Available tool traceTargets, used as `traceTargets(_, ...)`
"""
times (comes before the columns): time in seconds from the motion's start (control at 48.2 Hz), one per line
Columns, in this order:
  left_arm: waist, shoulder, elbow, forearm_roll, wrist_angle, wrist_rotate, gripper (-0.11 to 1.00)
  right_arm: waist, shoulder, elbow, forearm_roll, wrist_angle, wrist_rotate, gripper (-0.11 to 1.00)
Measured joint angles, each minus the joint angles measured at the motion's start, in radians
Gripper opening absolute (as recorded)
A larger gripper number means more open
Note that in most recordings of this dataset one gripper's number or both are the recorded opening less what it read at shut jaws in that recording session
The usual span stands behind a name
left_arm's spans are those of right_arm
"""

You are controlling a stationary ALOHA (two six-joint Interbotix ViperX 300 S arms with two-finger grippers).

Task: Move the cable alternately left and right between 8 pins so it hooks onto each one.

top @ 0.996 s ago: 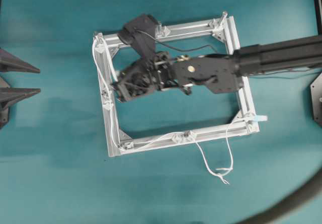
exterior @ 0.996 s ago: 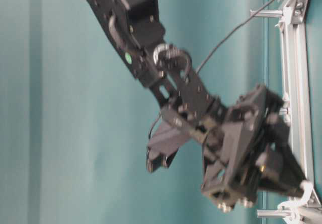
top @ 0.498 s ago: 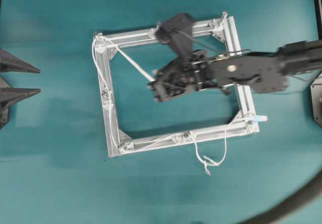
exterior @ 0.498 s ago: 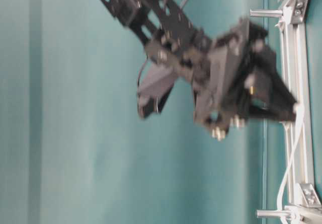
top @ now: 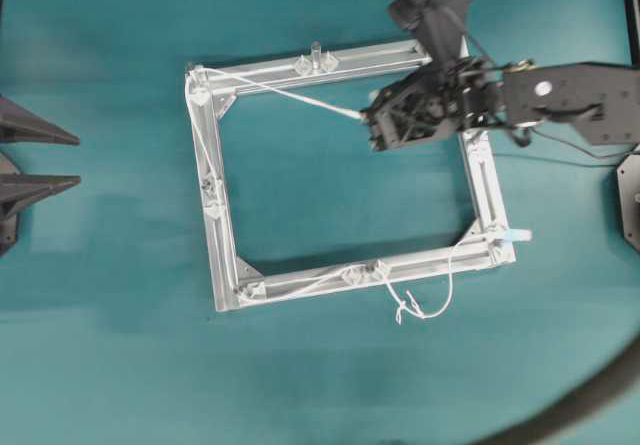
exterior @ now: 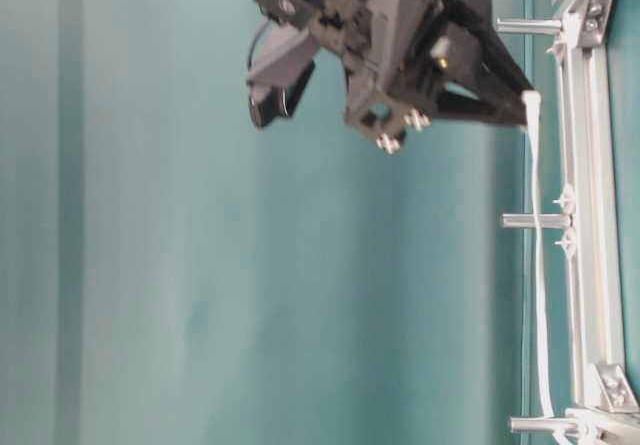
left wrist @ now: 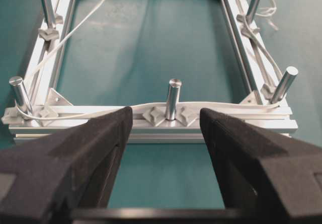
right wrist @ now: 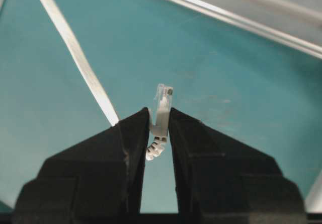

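The white cable [top: 280, 90] runs taut from the frame's top-left corner to my right gripper [top: 368, 117], which is shut on its small plug [right wrist: 162, 108] above the inside of the square frame [top: 480, 180], near the top-right corner. From that corner the cable follows the left rail, then the bottom rail, and makes a knotted loop [top: 420, 310] below the frame. Upright pins [left wrist: 173, 97] [exterior: 530, 221] stand on the rails. One strand [left wrist: 100, 114] hooks around the nearest pins. My left gripper [top: 78, 159] stays open at the table's left edge, facing the frame, with nothing in it.
A thick dark hose [top: 570, 410] curves across the bottom-right corner. The right arm [top: 575, 90] reaches in over the frame's right rail. A black mount [top: 630, 190] stands at the right edge. A teal surface surrounds the frame.
My right gripper has swung from the left inside of the frame up and right towards the top-right corner, drawing the cable taut. The loose loop below the frame has shrunk. The left gripper held still.
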Motion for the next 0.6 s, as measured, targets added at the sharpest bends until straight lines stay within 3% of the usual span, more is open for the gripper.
traceTargets(0.166, 0.0, 0.002, 0.002, 0.0, 0.0, 0.0, 0.67, -0.037, -0.069, 0.061, -0.002, 0.026, -0.009, 0.15)
traceTargets(0.311, 0.0, 0.002, 0.002, 0.0, 0.0, 0.0, 0.67, -0.094, -0.126, 0.114, -0.034, 0.041, -0.008, 0.15)
traceTargets(0.602, 0.0, 0.002, 0.002, 0.0, 0.0, 0.0, 0.67, -0.149, -0.147, 0.127, -0.158, 0.028, -0.011, 0.15)
